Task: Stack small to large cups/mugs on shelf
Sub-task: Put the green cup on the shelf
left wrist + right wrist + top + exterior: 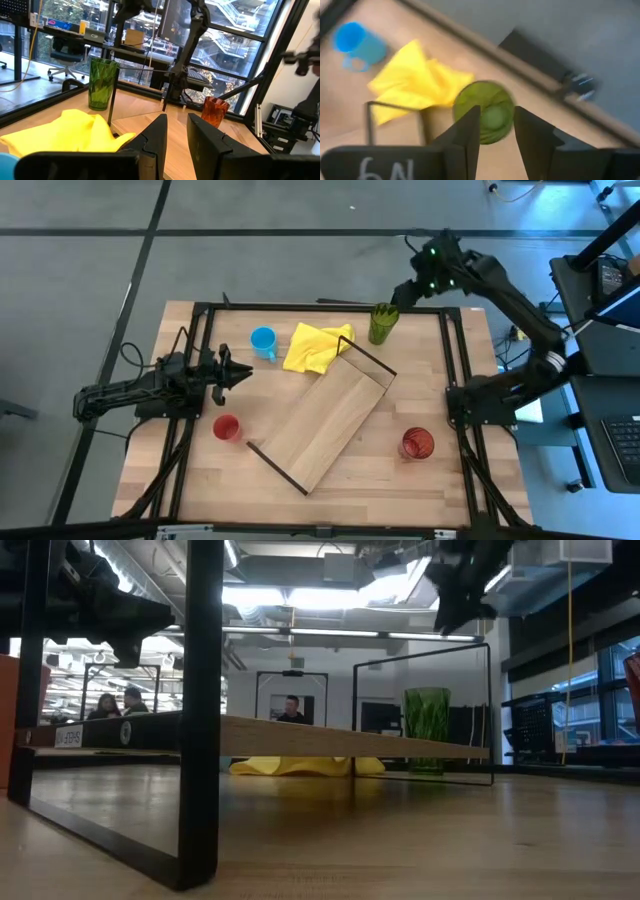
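The green tumbler [382, 323] stands upright on its base near the table's far edge, also in the low view [427, 730]. My right gripper [400, 295] hangs open above it, well clear [460, 585]; from the right wrist the tumbler's mouth [484, 112] shows between the fingers. The blue mug [263, 341] stands far left, the small red cup [227, 427] near left, the dark red glass [417, 443] near right. The shelf [330, 423] lies diagonally mid-table, its board raised on black bars [330, 740]. My left gripper [235, 375] waits at the left, slightly open [177, 142].
A crumpled yellow cloth [318, 345] lies between the blue mug and the tumbler, at the shelf's far end. A black frame [455, 370] runs along the table's sides. People show in the room beyond [290, 708].
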